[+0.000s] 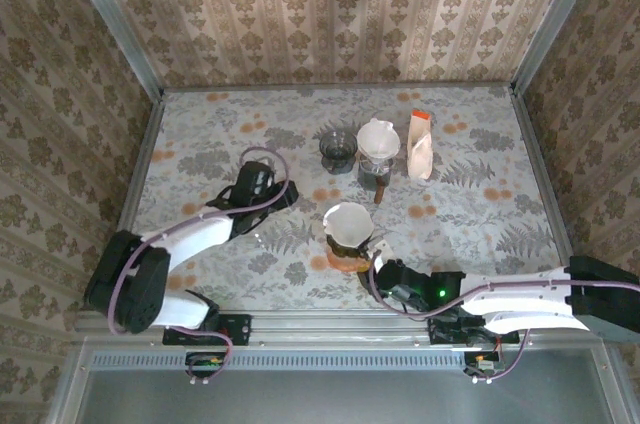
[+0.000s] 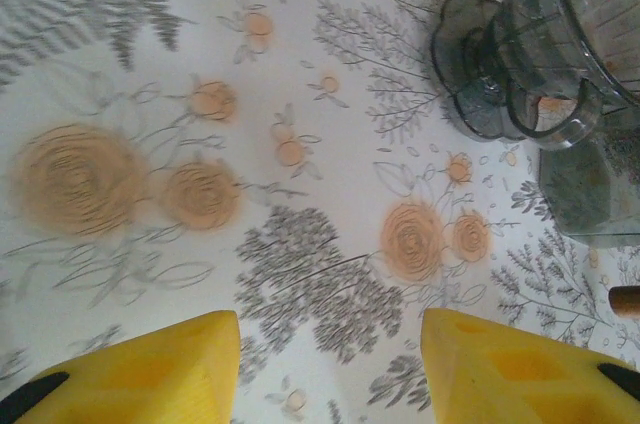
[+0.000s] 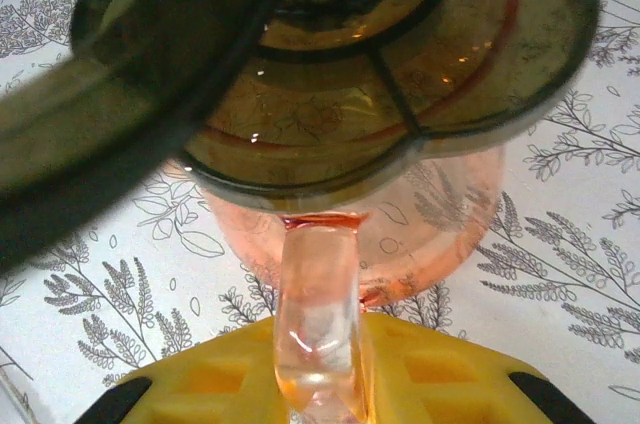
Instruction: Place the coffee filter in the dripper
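White arms, purple cables, yellow fingers

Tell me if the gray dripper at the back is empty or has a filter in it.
Empty: the gray dripper shows dark see-through walls, with no white paper inside.

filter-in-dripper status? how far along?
Looks done: a white filter sits open in the dripper on top of the pink server. In hand: the right gripper is closed on the server's handle; the left gripper is open and empty. Left: probably just release and retract. A grey dripper farther back is empty.
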Robot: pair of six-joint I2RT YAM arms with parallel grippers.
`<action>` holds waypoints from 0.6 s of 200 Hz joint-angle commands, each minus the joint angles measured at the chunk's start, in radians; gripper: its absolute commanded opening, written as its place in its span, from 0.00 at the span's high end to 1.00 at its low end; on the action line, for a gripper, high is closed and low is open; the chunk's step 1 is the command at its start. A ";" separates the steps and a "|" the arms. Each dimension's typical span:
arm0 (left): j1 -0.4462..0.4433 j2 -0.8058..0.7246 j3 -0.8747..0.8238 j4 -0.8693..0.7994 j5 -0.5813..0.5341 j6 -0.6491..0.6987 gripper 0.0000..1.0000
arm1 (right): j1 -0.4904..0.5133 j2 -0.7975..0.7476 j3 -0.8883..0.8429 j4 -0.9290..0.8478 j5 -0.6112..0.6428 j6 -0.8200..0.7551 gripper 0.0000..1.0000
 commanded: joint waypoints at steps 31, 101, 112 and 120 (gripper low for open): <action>0.059 -0.113 -0.076 -0.060 0.010 -0.001 0.47 | -0.065 0.124 0.068 0.136 -0.023 -0.068 0.75; 0.102 -0.272 -0.040 -0.131 0.034 0.006 0.43 | -0.196 0.305 0.183 0.260 -0.186 -0.176 0.76; 0.110 -0.318 -0.039 -0.145 0.033 0.004 0.43 | -0.211 0.341 0.208 0.273 -0.208 -0.189 0.76; 0.115 -0.353 -0.040 -0.160 0.031 -0.002 0.43 | -0.220 0.382 0.223 0.288 -0.221 -0.199 0.76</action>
